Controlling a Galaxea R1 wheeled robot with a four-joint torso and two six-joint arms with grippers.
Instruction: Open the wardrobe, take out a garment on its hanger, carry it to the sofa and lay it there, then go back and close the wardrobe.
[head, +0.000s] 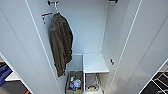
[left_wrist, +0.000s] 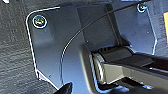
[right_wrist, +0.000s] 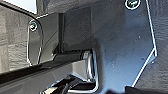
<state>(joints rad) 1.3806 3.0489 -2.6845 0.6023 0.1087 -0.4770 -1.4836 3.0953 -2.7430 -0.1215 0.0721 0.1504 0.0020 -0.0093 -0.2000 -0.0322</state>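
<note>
- Tall white flat-door wardrobe: both doors swung wide, giving reach to the inside.
- Olive-brown jacket hangs at 11 o'clock off the rail.
- Maroon garment: not seen inside.
- Grippers: open/shut state can't be told.

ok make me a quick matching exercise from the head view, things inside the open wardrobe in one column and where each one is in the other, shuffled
Things:
1. olive-brown jacket
2. white shelf
3. box of small items
4. wardrobe doors

Places or states:
A. on the floor, below the jacket
B. hanging at the left from the rail
C. swung open on both sides
D. low on the right, against the back wall

Pairs: 1-B, 2-D, 3-A, 4-C
</note>
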